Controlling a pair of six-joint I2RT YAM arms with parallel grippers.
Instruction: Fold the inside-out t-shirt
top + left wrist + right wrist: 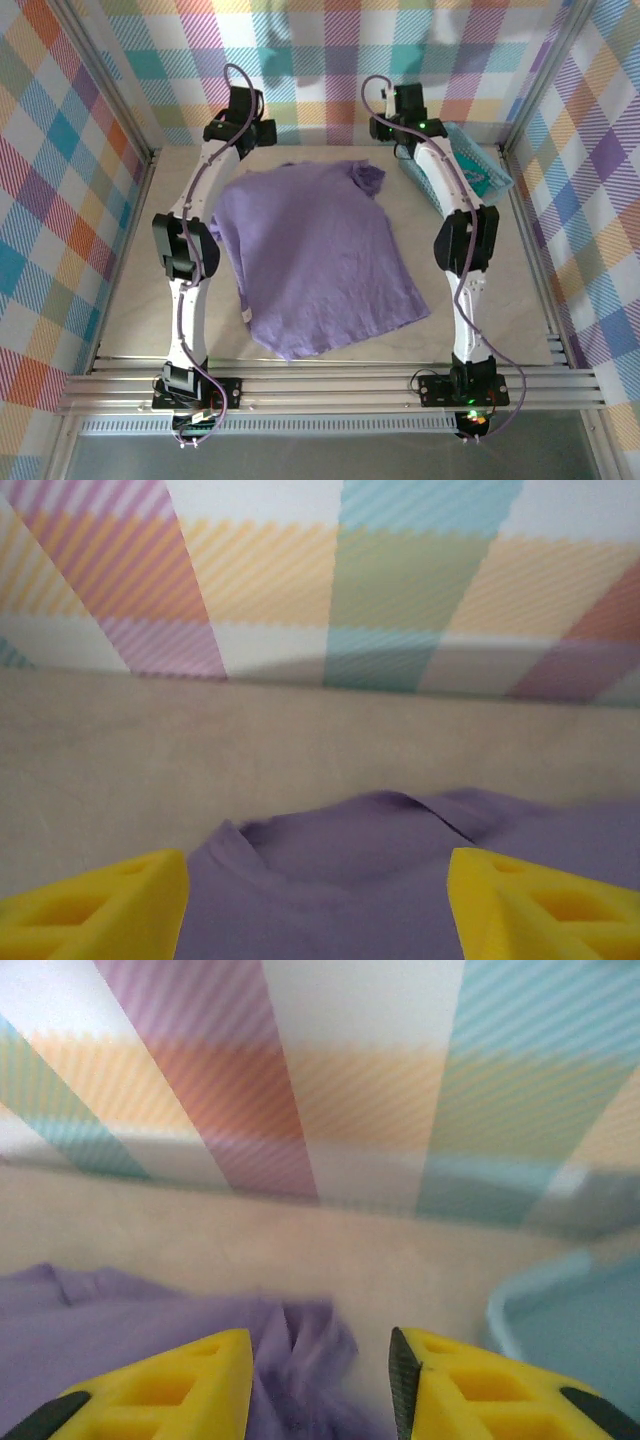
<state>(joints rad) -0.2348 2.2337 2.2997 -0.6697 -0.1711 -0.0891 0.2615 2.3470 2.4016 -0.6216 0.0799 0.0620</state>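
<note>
Both jaws stand released, gripping nothing. The left gripper is over the collar edge, well left of the basket. The right gripper is over the bunched sleeve, just left of it. The t-shirt lies spread left of the basket. I'd pinch both far corners low, then pull evenly. I can read no writing.

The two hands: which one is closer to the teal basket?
The right hand: the basket lies just to its right. The left hand is at the far-left edge of the t-shirt, on the side away from the basket.
</note>
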